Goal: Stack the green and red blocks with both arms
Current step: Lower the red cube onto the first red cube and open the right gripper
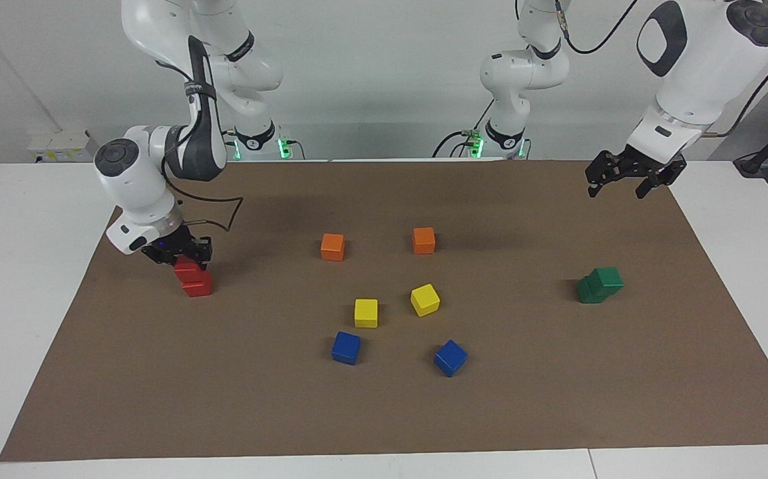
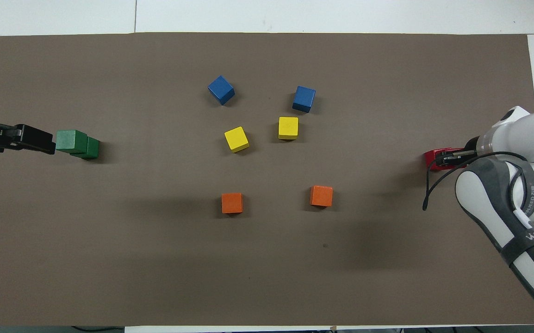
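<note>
Two red blocks are stacked toward the right arm's end of the mat: the upper red block (image 1: 186, 269) sits a little askew on the lower red block (image 1: 198, 287). My right gripper (image 1: 183, 258) is down on the stack, shut on the upper red block; in the overhead view the right gripper (image 2: 450, 157) hides most of the red stack (image 2: 431, 160). Two green blocks are stacked toward the left arm's end: the upper green block (image 1: 606, 279) sits offset on the lower green block (image 1: 587, 292). My left gripper (image 1: 630, 181) hangs open and empty, high over the mat's edge.
In the mat's middle lie two orange cubes (image 1: 333, 247) (image 1: 424, 240), two yellow cubes (image 1: 366, 313) (image 1: 425, 299) and two blue cubes (image 1: 346, 347) (image 1: 450, 357). The brown mat (image 1: 557, 399) lies on a white table. The bases of my two white arms stand at the robots' end.
</note>
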`<state>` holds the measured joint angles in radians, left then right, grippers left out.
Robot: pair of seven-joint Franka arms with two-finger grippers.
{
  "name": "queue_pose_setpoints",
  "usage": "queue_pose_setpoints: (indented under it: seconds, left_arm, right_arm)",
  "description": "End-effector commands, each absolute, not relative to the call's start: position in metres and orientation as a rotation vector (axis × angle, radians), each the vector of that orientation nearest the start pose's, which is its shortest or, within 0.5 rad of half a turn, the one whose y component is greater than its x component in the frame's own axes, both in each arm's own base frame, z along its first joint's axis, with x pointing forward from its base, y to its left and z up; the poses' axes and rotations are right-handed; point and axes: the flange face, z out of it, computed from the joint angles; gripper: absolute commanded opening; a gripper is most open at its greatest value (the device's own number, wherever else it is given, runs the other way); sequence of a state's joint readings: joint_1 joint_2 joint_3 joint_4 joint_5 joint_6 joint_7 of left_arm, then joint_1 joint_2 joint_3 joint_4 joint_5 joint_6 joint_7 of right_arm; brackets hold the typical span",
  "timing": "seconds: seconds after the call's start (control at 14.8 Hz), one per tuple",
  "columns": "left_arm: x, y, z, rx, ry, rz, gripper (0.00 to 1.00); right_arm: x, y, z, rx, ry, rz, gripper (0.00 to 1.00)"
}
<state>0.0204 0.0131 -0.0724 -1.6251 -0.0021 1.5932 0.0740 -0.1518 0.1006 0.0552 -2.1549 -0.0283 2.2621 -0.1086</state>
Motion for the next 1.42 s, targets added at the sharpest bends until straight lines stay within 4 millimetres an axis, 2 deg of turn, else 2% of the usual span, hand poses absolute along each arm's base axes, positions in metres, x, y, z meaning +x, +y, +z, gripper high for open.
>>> queue_pose_setpoints:
  seconds: [0.0, 1.35]
  left_arm:
    - [0.5546, -0.0287, 0.6009, -3.135, 0.183, 0.075, 1.0]
    - [0.554, -0.0226, 0.6018, -3.134, 0.166, 0.072, 1.0]
  right_arm:
    - [0.5475, -0.0569, 0.3542, -3.145, -0.091, -0.043, 0.0]
    - [0.5485, -0.0596, 0.3481, -3.144, -0.107, -0.029, 0.0]
